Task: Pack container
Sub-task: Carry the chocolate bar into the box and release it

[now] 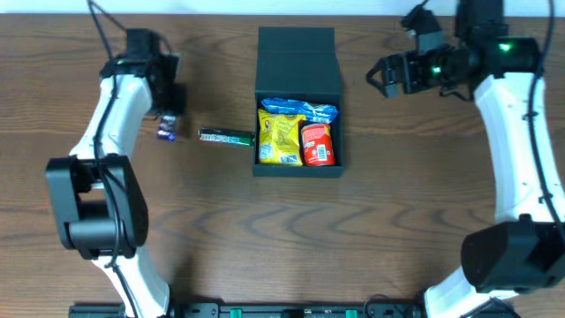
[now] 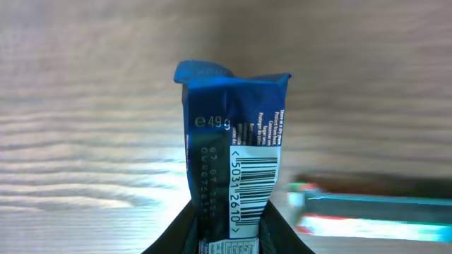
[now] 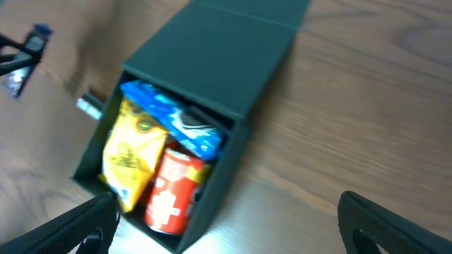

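The black container (image 1: pixel 298 62) stands open at the table's middle, its lid flap lying flat behind it. Inside are a yellow packet (image 1: pixel 279 134), a blue packet (image 1: pixel 296 109) and a red can (image 1: pixel 318 144). The container also shows in the right wrist view (image 3: pixel 233 63). My left gripper (image 1: pixel 167 124) is shut on a blue snack bar (image 2: pixel 229 155) with a barcode, left of the container. A green bar (image 1: pixel 226 137) lies on the table between them. My right gripper (image 1: pixel 384 77) is open and empty, right of the container.
The green bar also shows blurred in the left wrist view (image 2: pixel 367 212). Bare wooden table (image 1: pixel 291 230) lies in front of the container and on both sides.
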`<state>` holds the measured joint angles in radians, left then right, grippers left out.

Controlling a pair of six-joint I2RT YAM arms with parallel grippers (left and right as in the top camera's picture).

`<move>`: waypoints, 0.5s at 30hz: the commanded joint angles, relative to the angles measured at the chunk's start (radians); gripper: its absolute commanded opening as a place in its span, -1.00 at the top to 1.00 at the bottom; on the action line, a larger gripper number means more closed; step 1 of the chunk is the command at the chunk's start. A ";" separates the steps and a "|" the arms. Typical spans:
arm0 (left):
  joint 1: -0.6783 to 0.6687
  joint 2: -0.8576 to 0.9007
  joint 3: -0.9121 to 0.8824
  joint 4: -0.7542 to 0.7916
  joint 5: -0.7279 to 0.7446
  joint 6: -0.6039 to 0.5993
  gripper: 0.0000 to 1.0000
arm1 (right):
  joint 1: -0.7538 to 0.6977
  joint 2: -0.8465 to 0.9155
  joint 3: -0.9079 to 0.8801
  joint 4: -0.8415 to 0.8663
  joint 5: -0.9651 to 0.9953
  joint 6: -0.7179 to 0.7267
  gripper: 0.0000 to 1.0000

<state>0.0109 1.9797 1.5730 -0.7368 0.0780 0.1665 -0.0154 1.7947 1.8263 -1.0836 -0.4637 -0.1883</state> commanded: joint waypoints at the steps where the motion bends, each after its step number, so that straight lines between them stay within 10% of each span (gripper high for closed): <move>1: -0.098 -0.035 0.063 -0.017 0.027 -0.144 0.54 | -0.063 -0.017 0.017 -0.002 -0.008 0.008 -0.99; 6: -0.306 -0.035 0.077 -0.007 0.030 -0.491 0.55 | -0.146 -0.017 0.017 -0.010 -0.008 0.007 -0.98; 15: -0.473 -0.035 0.077 -0.023 -0.050 -0.667 0.62 | -0.180 -0.016 0.016 -0.010 -0.004 -0.020 -0.98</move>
<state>-0.4412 1.9671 1.6318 -0.7498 0.0875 -0.4046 -0.1825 1.7947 1.8263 -1.0889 -0.4625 -0.1917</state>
